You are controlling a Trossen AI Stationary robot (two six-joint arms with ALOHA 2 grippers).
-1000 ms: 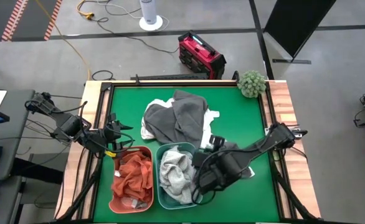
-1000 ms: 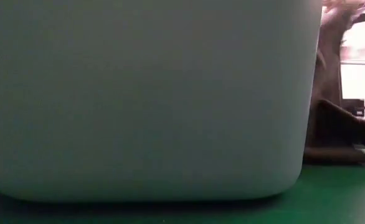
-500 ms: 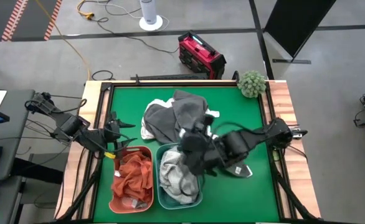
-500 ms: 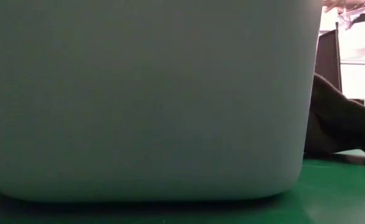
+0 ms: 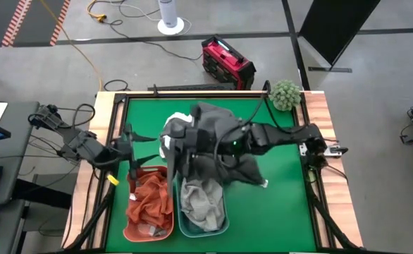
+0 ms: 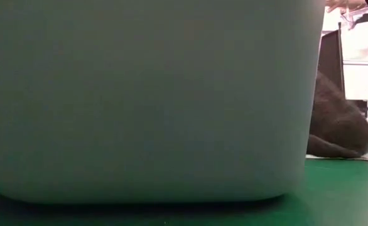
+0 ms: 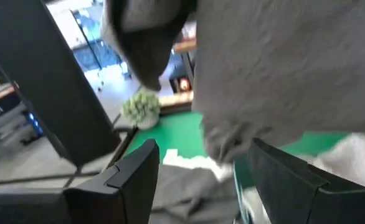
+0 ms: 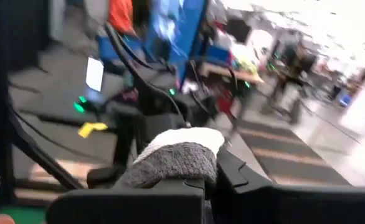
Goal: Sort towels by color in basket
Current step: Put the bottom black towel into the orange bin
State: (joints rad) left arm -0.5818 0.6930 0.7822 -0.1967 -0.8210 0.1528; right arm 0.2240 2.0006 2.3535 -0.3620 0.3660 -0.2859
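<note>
Right pincer (image 5: 180, 143): now swung across the desk (image 5: 277, 204), pinching a dark grey towel (image 5: 224, 161) above the teal basket (image 5: 223, 224).
Left pincer (image 5: 130, 141): spread, empty.
Meaning: the towel still needs placing.

Two dark arms, matte black all over, made of thick round links w/ chunky joints. Left tool (image 5: 130, 141): two thin black fingers (image 7: 132, 180), flat and wide w/ angled edges in wrist view. Small yellow tag just below left wrist. Loose black cables looping off left arm near its base, by worktop edge. Right tool (image 5: 173, 147): black, blocky, w/ smooth moulded finger housings (image 8: 245, 180) in wrist view. Tiny green light glowing on right arm's forearm. Pale metal bracket at right arm's base.
</note>
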